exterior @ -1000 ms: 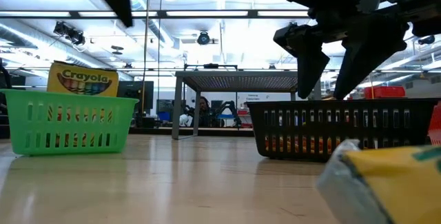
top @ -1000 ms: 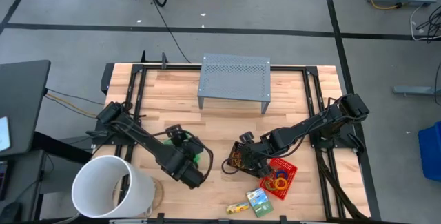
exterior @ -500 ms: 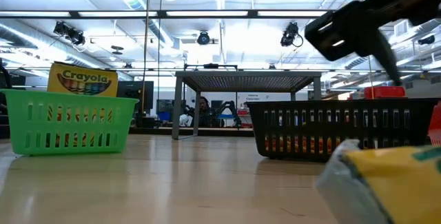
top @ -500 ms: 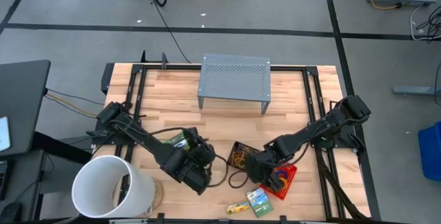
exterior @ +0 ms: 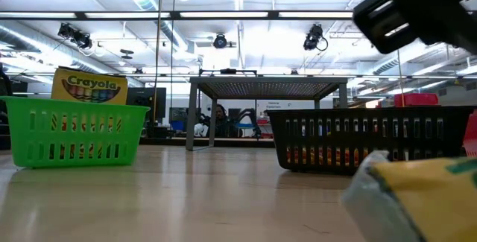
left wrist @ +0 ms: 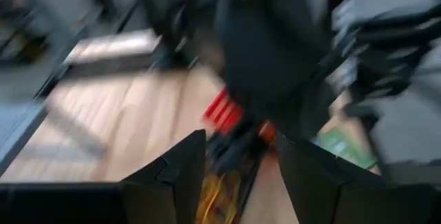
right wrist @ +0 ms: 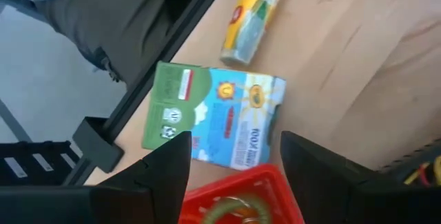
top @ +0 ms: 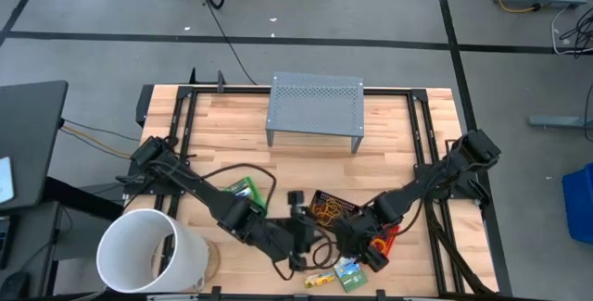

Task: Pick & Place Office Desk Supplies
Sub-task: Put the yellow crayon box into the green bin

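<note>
- right tool (right wrist: 234, 165): fingers spread wide, nothing between them, low centre-right of the high view beside the red tray (top: 384, 243).
- the crayon box (right wrist: 215, 115) lies flat on the tabletop (top: 232, 125) just ahead of this tool, past the red tray's rim; in the high view it sits at the bottom edge, just below the tool.
- its long axis runs roughly across the gap between the fingers, so i judge the wrist needs a turn before gripping the short sides.
- glue stick (right wrist: 252, 18) lies just beyond the box, near the tabletop's front edge; little room there.
- left tool (left wrist: 238, 158): fingers parted, empty, low centre of the high view, facing the black tray (top: 329, 210); slightly farther from the box.
- green tray (exterior: 73, 130) holds another crayon box.
</note>
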`<state>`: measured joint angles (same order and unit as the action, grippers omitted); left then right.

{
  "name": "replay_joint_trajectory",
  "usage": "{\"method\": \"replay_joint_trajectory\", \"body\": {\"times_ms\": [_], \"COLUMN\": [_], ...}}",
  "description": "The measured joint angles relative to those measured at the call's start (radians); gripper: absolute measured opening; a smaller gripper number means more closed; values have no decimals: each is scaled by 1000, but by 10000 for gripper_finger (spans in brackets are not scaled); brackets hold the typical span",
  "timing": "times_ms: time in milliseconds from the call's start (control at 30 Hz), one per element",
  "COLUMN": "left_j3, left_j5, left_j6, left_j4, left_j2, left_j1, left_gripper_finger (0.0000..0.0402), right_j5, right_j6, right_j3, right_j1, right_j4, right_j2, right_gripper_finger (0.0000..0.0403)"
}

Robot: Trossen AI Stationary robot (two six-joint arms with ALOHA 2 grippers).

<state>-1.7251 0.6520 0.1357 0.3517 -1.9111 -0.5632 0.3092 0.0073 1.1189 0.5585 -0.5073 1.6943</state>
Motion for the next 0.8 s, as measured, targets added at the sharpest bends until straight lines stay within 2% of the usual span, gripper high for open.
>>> {"method": "replay_joint_trajectory", "body": {"times_ms": [67, 133, 233, 300, 433, 500, 800], "left_j3": [24, 49, 110, 169, 325, 410, 788], "left_j5": [-110, -282, -601, -721, -811, -811, -710], "left_j6": [-115, -202, -248, -247, -208, -199, -183], "left_j4": [-149, -299, -583, -747, -1023, -1128, -1164], "left_j2": [1, 2, 6, 9, 9, 19, 224], "left_j1": [11, 31, 74, 103, 142, 154, 220], "left_gripper_finger": [185, 185, 185, 185, 178, 172, 160], "right_j5": [-16, -32, -45, -63, -93, -95, -96], "right_j6": [7, 15, 31, 43, 66, 79, 83], "right_j3": [0, 0, 0, 0, 0, 0, 0], "right_j1": [15, 29, 45, 60, 74, 77, 63], "right_j4": [1, 2, 8, 15, 10, 5, 23], "right_j2": [0, 0, 0, 0, 0, 0, 0], "right_gripper_finger": [231, 231, 231, 231, 231, 231, 231]}}
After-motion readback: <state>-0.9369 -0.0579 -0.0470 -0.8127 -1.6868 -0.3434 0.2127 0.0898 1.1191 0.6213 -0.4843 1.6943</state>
